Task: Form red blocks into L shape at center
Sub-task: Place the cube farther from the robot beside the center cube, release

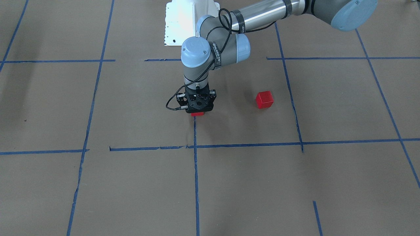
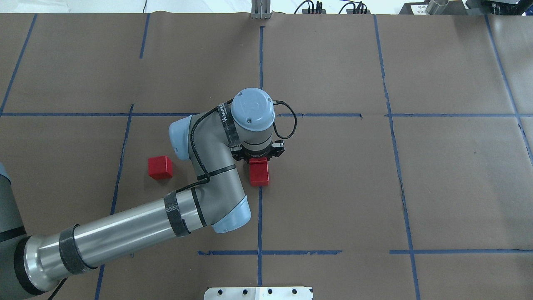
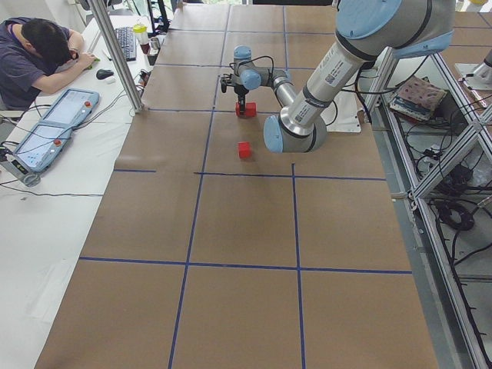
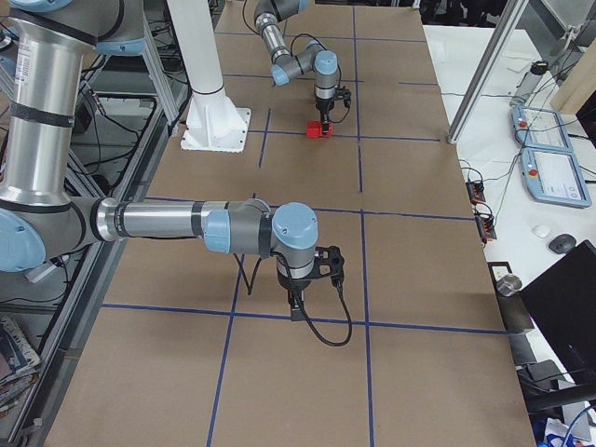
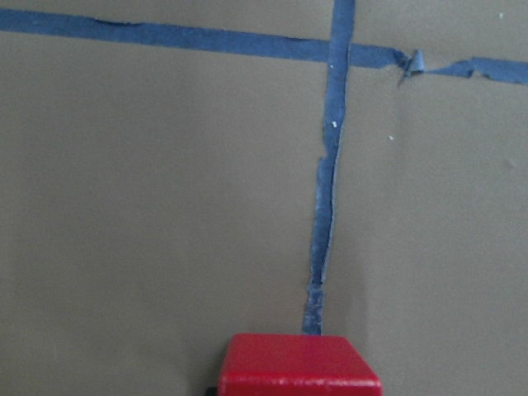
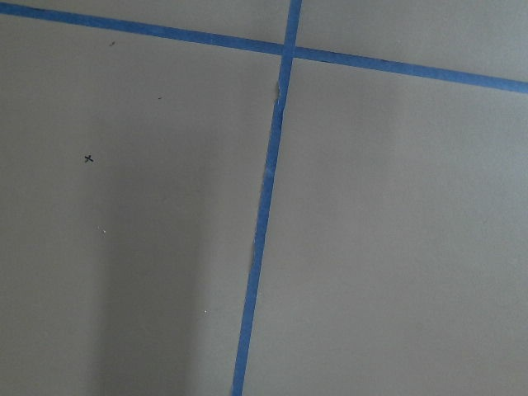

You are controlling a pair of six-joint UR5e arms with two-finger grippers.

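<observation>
My left gripper [image 1: 197, 110] stands low over the center [image 2: 287, 183], jaws down around a red block [image 1: 198, 114] on the blue tape line. That block fills the bottom of the left wrist view [image 5: 301, 367]; the fingers do not show there. A second red block [image 2: 259, 177] lies against it on the side nearer the robot. The third red block [image 2: 160, 167] lies alone to the left, but on the right in the front view [image 1: 264, 99]. My right gripper [image 4: 296, 303] hangs over bare paper far from the blocks; I cannot tell if it is open.
Blue tape lines [image 2: 260, 216] divide the brown paper into large cells. The white robot base plate [image 1: 183, 23] sits at the table's near edge. An operator [image 3: 42, 54] sits at a side desk with a pendant, off the table.
</observation>
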